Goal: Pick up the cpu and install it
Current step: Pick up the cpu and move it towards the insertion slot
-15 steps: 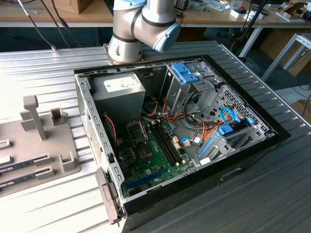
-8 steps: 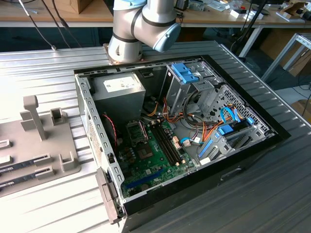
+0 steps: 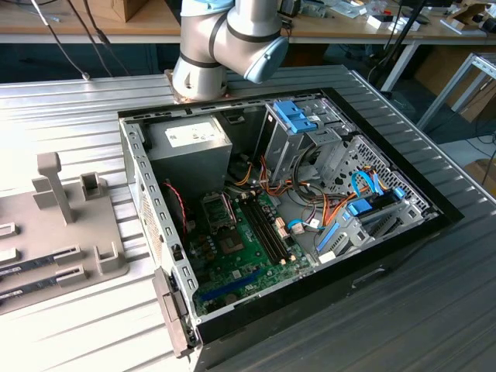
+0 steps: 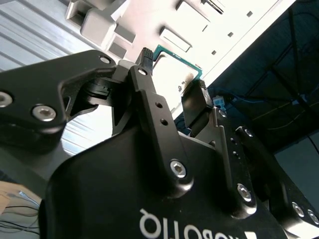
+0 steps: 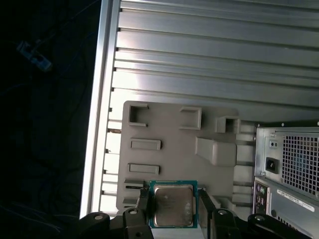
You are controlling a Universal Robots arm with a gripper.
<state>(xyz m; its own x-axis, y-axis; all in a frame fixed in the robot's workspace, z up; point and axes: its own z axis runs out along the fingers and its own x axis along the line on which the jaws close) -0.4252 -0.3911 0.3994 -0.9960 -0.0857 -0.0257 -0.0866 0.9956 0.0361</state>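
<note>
**Operator:** Report the grip state.

**Arm:** My gripper is closed on the cpu in both wrist views. One finger presses each of two opposite edges, and the chip lies flat between them with its metal top up.

**Operator:** Position relative to the target?

**Arm:** The chip is square, so it has no long axis. It sits over the grey tray. The open computer case stands just to the exterior view's right of that tray, and the socket lies inside it on the green board.

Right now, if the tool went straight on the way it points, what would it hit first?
Probably the grey fixture plate, behind the cpu the tool grips; depth unclear.
</note>
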